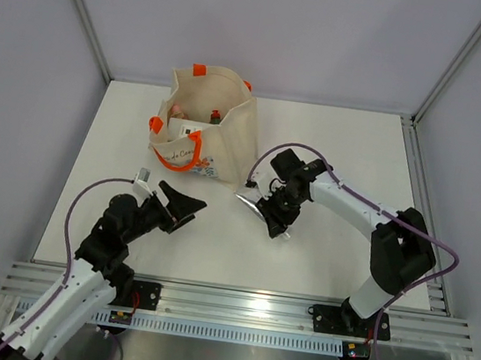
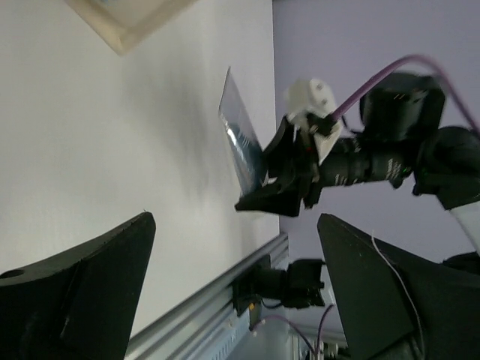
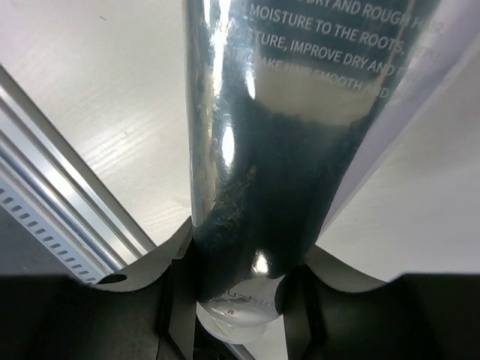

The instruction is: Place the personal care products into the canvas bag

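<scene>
A silver tube (image 3: 285,150) fills the middle of the frame from the top edge down, with white lettering across its upper part. The right gripper (image 3: 240,281) clamps its lower end between black jaws at bottom centre, just above the tube's white cap (image 3: 240,313). A white table (image 3: 97,67) lies behind, and an aluminium rail (image 3: 52,180) crosses the lower left.

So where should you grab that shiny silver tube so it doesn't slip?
Probably just where the right gripper has it: on the rounder, firmer part of the shiny silver tube near its cap, with a finger pressing in from each side. The far end flattens to a thin seam, which looks floppier and easier to lose.
</scene>
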Robot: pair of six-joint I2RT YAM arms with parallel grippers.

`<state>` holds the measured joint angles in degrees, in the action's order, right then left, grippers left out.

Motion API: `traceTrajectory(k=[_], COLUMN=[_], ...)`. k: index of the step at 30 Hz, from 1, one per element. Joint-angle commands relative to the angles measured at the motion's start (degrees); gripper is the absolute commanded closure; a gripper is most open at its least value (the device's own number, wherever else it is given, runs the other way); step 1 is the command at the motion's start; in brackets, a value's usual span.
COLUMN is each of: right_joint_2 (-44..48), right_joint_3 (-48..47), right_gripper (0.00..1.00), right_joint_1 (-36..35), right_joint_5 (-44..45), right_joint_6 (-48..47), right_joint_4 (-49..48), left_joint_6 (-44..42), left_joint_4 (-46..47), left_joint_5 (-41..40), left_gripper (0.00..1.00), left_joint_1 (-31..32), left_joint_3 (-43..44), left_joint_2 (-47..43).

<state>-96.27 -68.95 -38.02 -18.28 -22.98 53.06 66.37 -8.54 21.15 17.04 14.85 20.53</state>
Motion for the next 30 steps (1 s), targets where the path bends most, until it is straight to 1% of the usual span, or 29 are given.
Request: traceTrajectory(k=[1,2,3,4,5,6,7,8,9,12,13,16,20,23,26,27,29,30], right_joint_2=[3.5,3.4,3.5,3.7,3.9,4.2,4.3,5.1,5.4,5.7,5.8,6.6,8.2,9.0,9.3,9.3,9.3,9.2], right_joint_3=[-3.8,-4.2,-4.3,-4.2,-3.9,-3.8,-3.7,-3.4,-3.5,-3.9,-3.8,-3.1,-1.1,-0.5,-0.7,-0.9,-1.2,-1.2], right_gripper=[0.87,0.87,0.87,0.87,0.87,0.87,0.87,0.87,0.87,0.87,0.87,0.87,0.87,0.87,0.87,0.87,0.85,0.83], right_joint_1=[-1.1,-1.0,-1.0,-1.1,-1.0,-1.1,-1.0,-1.0,-1.0,-1.0,-1.0,-1.1,-1.0,-1.0,-1.0,-1.0,-1.0,-0.9], right_joint_5=[-10.1,-10.5,-11.3,-12.7,-13.2,-13.6,-14.7,-15.0,-15.6,-17.7,-19.0,-20.7,-22.1,-24.1,-24.3,-23.9,-23.5,-23.3], right_joint_6=[-0.8,-0.2,0.4,0.6,0.8,0.9,0.7,0.7,0.7,-0.1,-0.2,-0.5,-0.6,-0.8,-0.6,-0.3,-0.2,-0.3], right_joint_4=[-1.0,-1.7,-2.1,-2.3,-2.8,-2.8,-2.9,-3.2,-3.1,-2.0,-2.0,-2.1,-3.1,-3.6,-4.1,-4.1,-4.4,-4.4], left_joint_6=[6.1,7.0,7.3,7.6,8.2,8.9,9.2,9.3,9.6,9.9,9.9,10.0,10.4,10.7,11.0,11.1,11.1,11.0], left_joint_4=[8.1,9.7,10.4,11.4,14.5,16.3,17.7,19.1,22.2,29.1,30.1,32.5,34.8,36.1,38.5,39.1,40.3,40.6], left_joint_5=[-12.0,-15.0,-17.8,-23.0,-25.2,-26.5,-28.9,-29.6,-30.1,-30.5,-30.3,-30.3,-30.6,-29.9,-27.9,-27.4,-26.1,-25.9], left_gripper=[0.06,0.06,0.05,0.05,0.04,0.04,0.04,0.04,0.04,0.04,0.04,0.05,0.12,0.19,0.33,0.44,0.54,0.64], left_joint_1=[9.7,15.0,17.6,19.8,23.1,24.5,25.6,27.1,27.7,29.3,29.6,30.6,31.1,31.2,31.2,31.3,31.5,31.7], left_joint_3=[1.0,2.4,3.2,3.7,4.1,5.0,5.6,6.2,7.6,9.6,11.1,13.5,14.7,15.5,16.2,16.3,16.3,16.2], left_joint_2=[6.3,10.6,12.7,14.8,17.0,21.2,23.5,25.7,30.2,36.7,40.4,46.1,50.4,53.3,55.7,56.2,56.5,56.5])
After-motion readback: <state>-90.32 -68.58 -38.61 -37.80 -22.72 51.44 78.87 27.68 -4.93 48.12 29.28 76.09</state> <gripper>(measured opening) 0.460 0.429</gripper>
